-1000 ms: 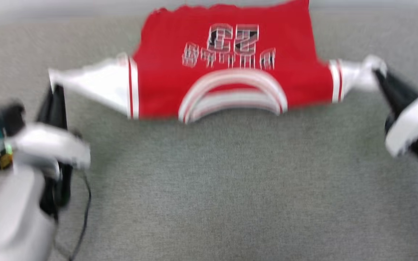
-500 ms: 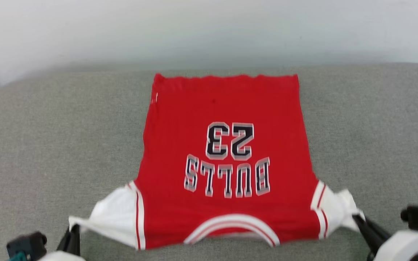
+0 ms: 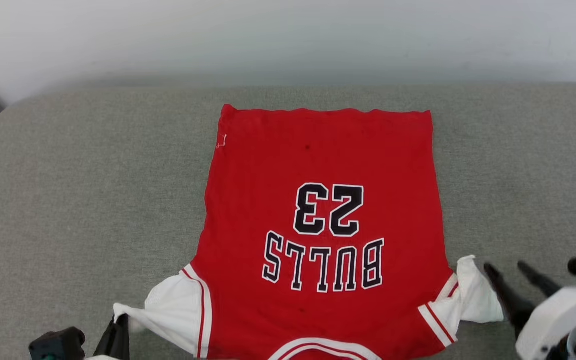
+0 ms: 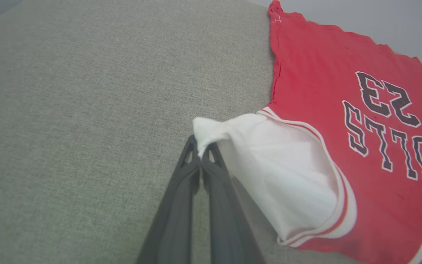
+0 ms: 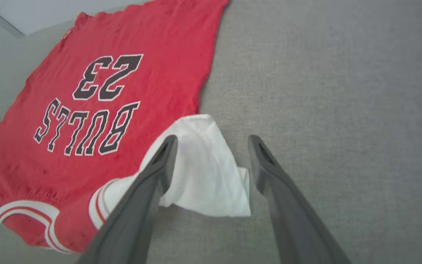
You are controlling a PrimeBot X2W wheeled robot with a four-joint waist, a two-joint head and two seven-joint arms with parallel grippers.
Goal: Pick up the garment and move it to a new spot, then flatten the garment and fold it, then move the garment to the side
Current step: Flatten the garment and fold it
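Left tool (image 4: 200, 150): closed, tip of left sleeve (image 4: 288, 176) pinched. Right tool (image 5: 213, 145): open, nothing held, set just beside right sleeve (image 5: 203, 172). Shirt (image 3: 318, 160): spread flat, lettering up, on grey cushion (image 3: 93, 200), collar nearest the robot.

garment (image 3: 318, 160) collar cropped, left claw (image 3: 117, 327) cropped

We see bright, soft, even light, with just a faint shadow under the white sleeve of the garment (image 5: 20, 161); its lettering reads sharp (the wrist views bow and soften toward their edges).
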